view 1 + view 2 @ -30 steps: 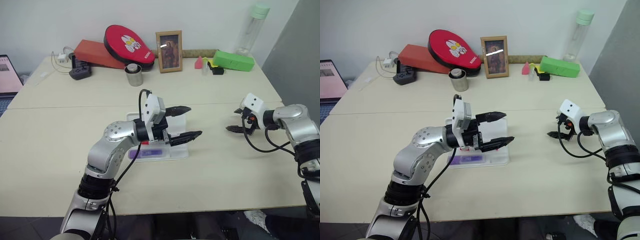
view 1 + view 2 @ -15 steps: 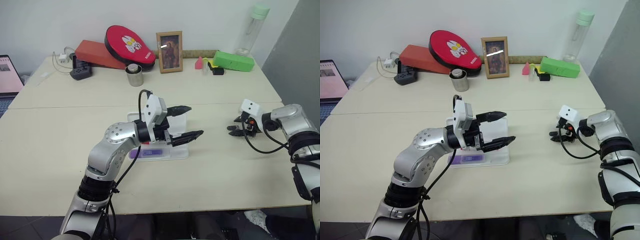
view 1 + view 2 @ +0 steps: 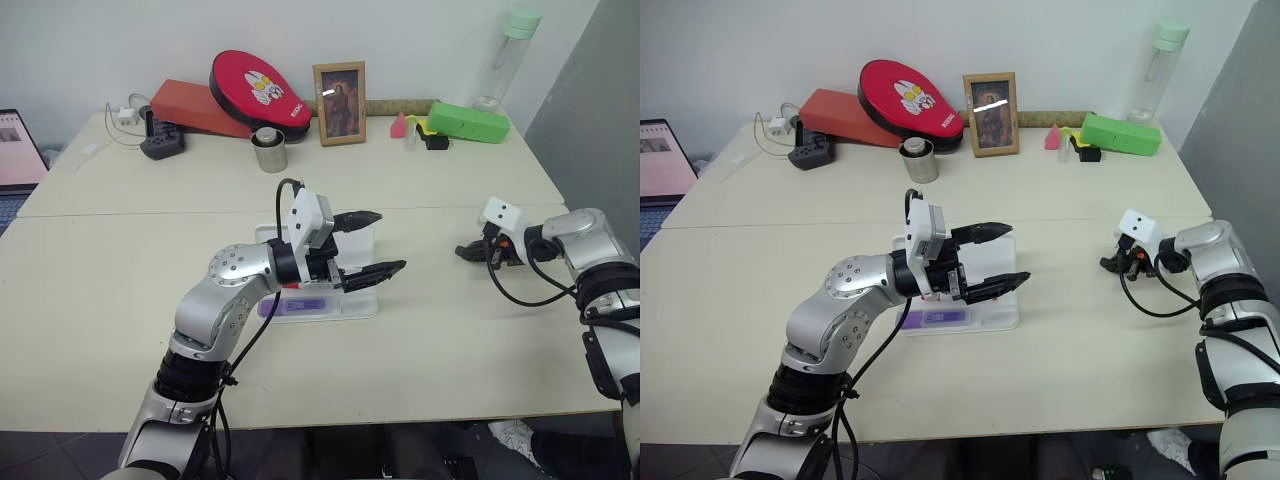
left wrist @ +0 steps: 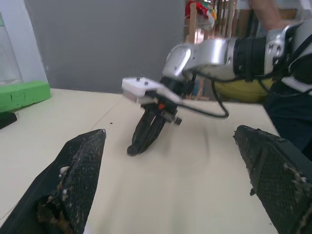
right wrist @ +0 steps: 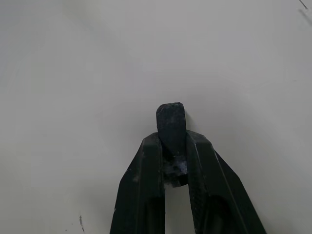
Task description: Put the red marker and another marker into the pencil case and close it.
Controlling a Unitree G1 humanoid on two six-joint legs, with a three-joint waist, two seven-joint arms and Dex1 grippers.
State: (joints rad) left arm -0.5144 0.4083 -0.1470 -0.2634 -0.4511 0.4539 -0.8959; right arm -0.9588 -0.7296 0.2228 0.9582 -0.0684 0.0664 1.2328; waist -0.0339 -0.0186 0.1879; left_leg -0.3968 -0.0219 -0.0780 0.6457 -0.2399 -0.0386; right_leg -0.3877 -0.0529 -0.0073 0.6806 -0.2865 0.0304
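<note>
The pencil case [image 3: 356,306] lies open at the middle of the near table, white and flat. The lilac-purple marker [image 3: 297,305] rests in its front part. A small red piece, seemingly the red marker [image 3: 291,287], peeks out behind it under my left wrist. My left gripper [image 3: 390,241] hovers over the case's right half, pointing right, open and empty. My right gripper [image 3: 462,251] is far to the right, tips down close to the bare tabletop, and it is shut on a small dark object between its fingers [image 5: 170,119].
Along the back of the far table stand a metal cup [image 3: 268,150], a picture frame [image 3: 338,89], a red round pad [image 3: 258,87], an orange-red box [image 3: 190,108], a green box [image 3: 467,121] and a bottle [image 3: 505,55]. A laptop [image 3: 15,150] sits at the far left.
My right gripper's fingers have come together from wide open to shut, in about the same place. The left gripper has stayed open over the case.
</note>
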